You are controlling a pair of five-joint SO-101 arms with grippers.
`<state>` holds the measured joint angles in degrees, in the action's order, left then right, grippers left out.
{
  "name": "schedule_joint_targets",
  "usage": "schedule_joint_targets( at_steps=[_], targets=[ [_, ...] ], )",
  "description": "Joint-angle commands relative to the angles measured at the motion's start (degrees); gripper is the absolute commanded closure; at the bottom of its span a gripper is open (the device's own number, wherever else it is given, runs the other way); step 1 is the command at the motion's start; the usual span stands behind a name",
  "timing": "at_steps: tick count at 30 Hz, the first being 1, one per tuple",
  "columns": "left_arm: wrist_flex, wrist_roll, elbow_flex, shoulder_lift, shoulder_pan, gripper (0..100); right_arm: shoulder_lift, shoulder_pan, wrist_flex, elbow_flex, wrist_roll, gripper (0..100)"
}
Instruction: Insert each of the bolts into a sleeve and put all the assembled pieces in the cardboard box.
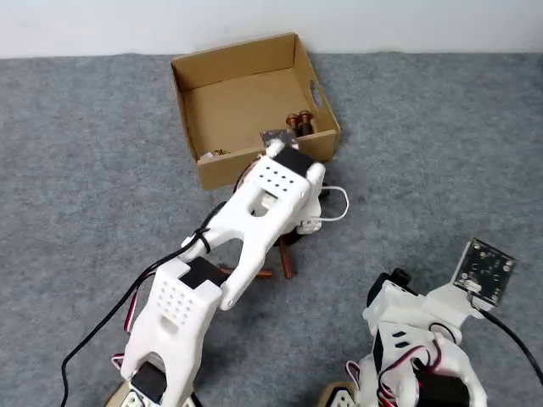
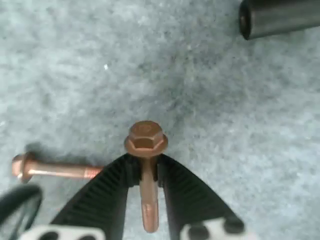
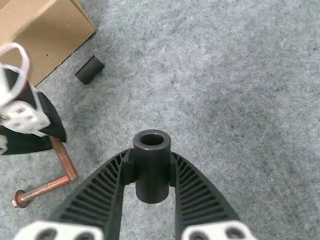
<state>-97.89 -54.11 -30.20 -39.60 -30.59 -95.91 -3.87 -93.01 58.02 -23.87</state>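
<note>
1. At the grey felt worktop's (image 1: 441,127) middle, our left gripper (image 2: 146,167) pinches a copper hex-head bolt (image 2: 145,142).
2. Toward the front-right corner, our right gripper (image 3: 150,162) clamps a black tubular sleeve (image 3: 151,175).
3. We fear a tilted bolt jamming at the sleeve's rim.

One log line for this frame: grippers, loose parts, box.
left gripper: shut on bolt | right gripper: shut on sleeve | carpet: spare bolt, spare sleeve | cardboard box: assembled pieces inside

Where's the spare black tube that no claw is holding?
In the right wrist view, the loose sleeve lies on the grey carpet just off a corner of the cardboard box, not touching it.
</note>
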Motion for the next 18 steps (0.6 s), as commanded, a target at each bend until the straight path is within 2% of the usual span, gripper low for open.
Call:
schedule_joint_targets(
  at_steps=[1, 10, 18],
  targets=[
    [-2.46, 0.35, -3.56, 6.86, -0.44, 100, -0.31, -0.31, 0.57, -2.46, 2.46, 99.1],
    [-2.46, 6.95, -2.33, 22.42, -2.37, 100, -0.31, -0.31, -0.13, -5.19, 9.05, 99.1],
    [-1.23, 9.23, 11.47, 34.46, -3.08, 100, -0.31, -0.31, 0.48, -5.8, 13.36, 99.1]
  ],
)
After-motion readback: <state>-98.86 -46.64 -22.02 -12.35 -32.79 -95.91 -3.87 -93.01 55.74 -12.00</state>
